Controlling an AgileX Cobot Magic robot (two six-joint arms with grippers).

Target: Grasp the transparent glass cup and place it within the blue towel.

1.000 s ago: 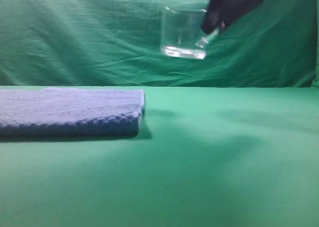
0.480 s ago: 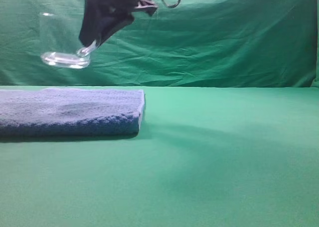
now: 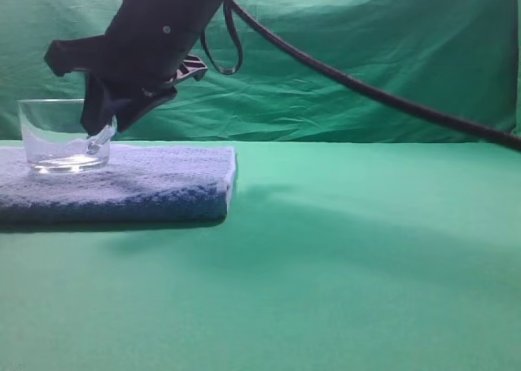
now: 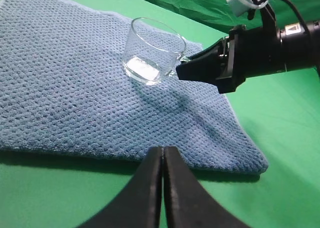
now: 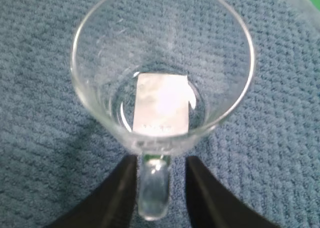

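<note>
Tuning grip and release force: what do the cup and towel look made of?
Cup: looks like clear glass, smooth and glossy; the towel weave shows through its wall, and the thick base glints. Clear plastic can't be ruled out.
Towel: woven fabric, probably cotton or microfibre, matte blue, knobbly waffle texture, thick folded edge.

The right gripper (image 3: 96,127) is a chunky matte black housing with angular faces, a small pale screw head on its side and a thin black cable looping beside it; a thicker black cable trails away from it toward the frame edge. Seen beside the blue towel (image 4: 75,88), it carries a small white block on top and a ribbed black cylindrical section behind. The left gripper (image 4: 162,188) shows two smooth, tapering black fingers.
</note>
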